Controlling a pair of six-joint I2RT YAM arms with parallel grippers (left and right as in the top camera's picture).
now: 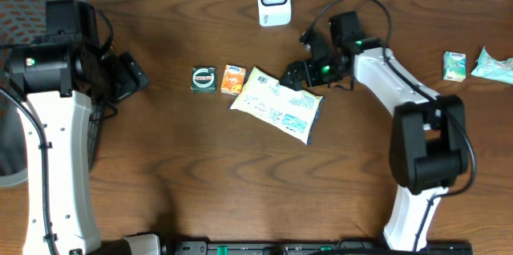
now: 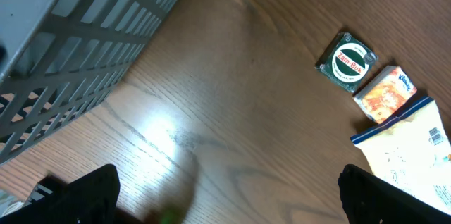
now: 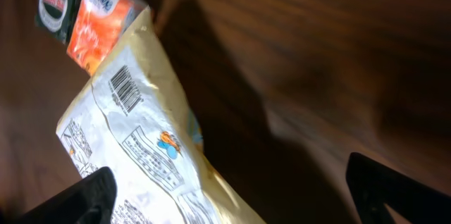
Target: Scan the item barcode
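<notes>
Jaws spread wide on right gripper [image 3: 229, 182], above white printed plastic pouch [image 3: 134, 139], barcode [image 3: 125, 89] face up, left gripper [image 2: 227, 182] likewise spread

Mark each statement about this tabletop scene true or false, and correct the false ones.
1. The pouch lies with its barcode facing up. True.
2. The right pincer grips the pouch. False: it is open.
3. The orange pack lies between the green box and the pouch. True.
4. The left pincer holds the green box. False: it is open, empty and apart from the box.
</notes>
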